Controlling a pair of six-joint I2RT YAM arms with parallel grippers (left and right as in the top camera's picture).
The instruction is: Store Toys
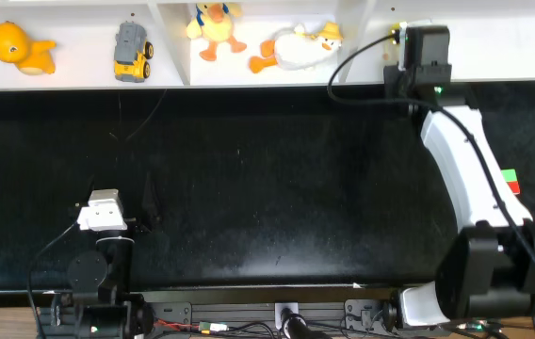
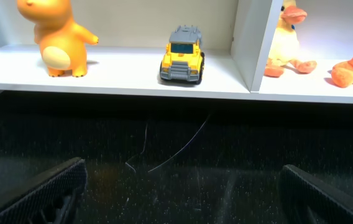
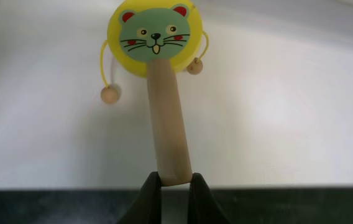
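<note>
A yellow rattle drum (image 3: 156,34) with a green cat face, a wooden handle (image 3: 168,118) and two bead strikers lies on the white shelf floor (image 3: 288,124). My right gripper (image 3: 175,182) is shut on the end of that handle. The right arm (image 1: 456,160) stretches across the table to the shelf's right compartment (image 1: 418,42). My left gripper (image 2: 183,173) is open and holds nothing, low over the black table (image 2: 176,143) and facing the shelf. The left arm's wrist (image 1: 103,211) sits at the near left.
Other shelf compartments hold an orange toy animal (image 1: 21,47) (image 2: 58,34), a yellow and grey truck (image 1: 132,52) (image 2: 183,55), a seated plush duck (image 1: 215,28) (image 2: 285,37) and a lying plush duck (image 1: 298,47). A small red and green tag (image 1: 510,181) shows beside the right arm.
</note>
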